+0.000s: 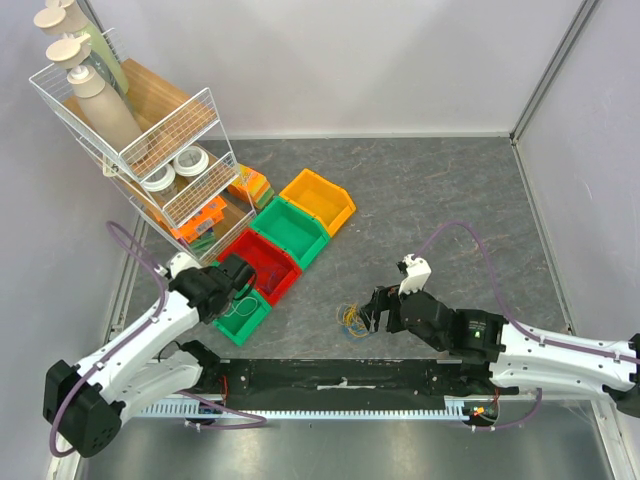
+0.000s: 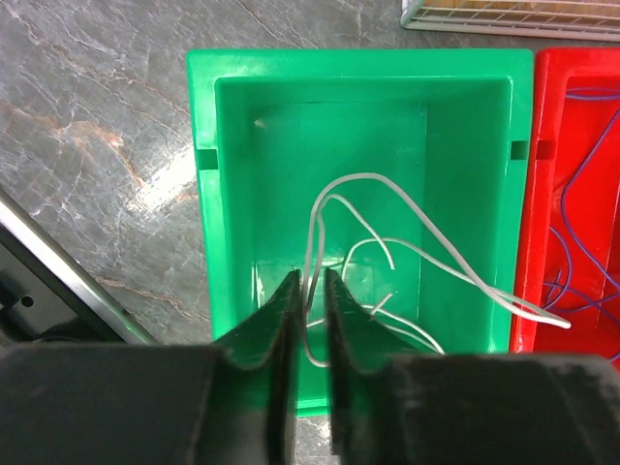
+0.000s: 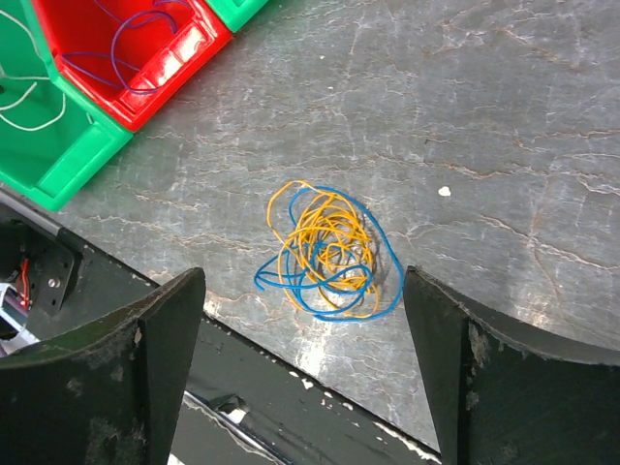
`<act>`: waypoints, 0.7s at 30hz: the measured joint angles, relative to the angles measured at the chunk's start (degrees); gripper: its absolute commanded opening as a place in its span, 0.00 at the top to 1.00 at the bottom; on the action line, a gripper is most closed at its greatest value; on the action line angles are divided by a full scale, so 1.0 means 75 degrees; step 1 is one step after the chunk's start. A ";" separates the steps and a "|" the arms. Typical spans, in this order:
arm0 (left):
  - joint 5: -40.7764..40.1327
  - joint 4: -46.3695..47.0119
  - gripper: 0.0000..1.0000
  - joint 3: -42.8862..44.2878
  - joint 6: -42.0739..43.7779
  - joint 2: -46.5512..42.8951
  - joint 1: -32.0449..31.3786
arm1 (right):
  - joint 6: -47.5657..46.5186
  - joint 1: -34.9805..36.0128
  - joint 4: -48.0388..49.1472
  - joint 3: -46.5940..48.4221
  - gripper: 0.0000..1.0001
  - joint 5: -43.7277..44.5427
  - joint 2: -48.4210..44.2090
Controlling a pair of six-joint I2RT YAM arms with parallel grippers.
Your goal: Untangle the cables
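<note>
The tangle of cables (image 3: pixel 325 252), mostly yellow with blue strands, lies loose on the grey surface (image 3: pixel 504 107). In the top view it is just at 9 o'clock from the right pincer (image 1: pixel 375 315). That pincer gapes wide above the tangle, touching and gripping nothing. At 9 o'clock from the tangle, the left pincer (image 2: pixel 310 291) hangs over the small green bin (image 2: pixel 358 63), its jaws only a narrow slit apart. A white wire (image 2: pixel 368 179) lying in the bin runs up through the slit, not visibly pinched. The red bin (image 2: pixel 572 68), touching at 1 o'clock, holds thin purple wire (image 3: pixel 136 29).
</note>
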 measured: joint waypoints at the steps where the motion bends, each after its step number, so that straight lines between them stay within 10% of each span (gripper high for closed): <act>1: 0.0006 0.0012 0.57 -0.0015 -0.0044 -0.0023 0.0003 | 0.0000 0.0000 0.0026 0.0000 0.10 -0.0029 -0.0012; 8: 0.0300 0.0154 0.08 -0.0035 0.0038 -0.0906 0.0015 | 0.0003 0.0000 0.0143 -0.0061 0.10 -0.0128 -0.0230; 21: 0.2428 0.1550 0.11 0.0545 0.2946 -0.2958 0.0015 | 0.0251 0.0000 0.0274 -0.0388 0.15 -0.0137 0.0251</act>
